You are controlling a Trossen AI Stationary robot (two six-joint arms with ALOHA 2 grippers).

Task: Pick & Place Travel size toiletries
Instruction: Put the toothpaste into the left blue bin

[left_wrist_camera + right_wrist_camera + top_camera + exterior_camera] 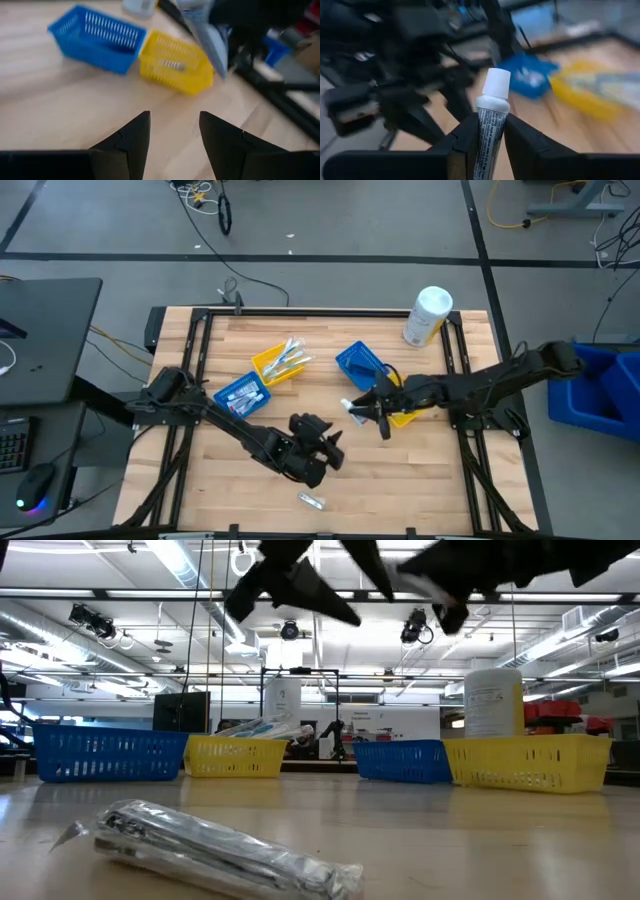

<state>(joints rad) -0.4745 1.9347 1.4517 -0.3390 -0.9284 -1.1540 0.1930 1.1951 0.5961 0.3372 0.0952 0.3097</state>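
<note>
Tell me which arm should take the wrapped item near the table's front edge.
Left, probably. Its open claw is close to the wrapped item; the right claw already grips a toothpaste tube.

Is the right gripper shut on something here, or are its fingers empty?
Shut on a toothpaste tube. In the right wrist view, the right gripper has both fingers pressed against the tube's sides, its white cap sticking out past the fingertips.

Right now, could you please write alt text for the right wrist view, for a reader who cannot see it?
The right gripper holds a small toothpaste tube upright between its dark fingers, white cap up. Behind it, blurred, are the other dark arm, a blue bin and a yellow bin on the wooden table.
</note>
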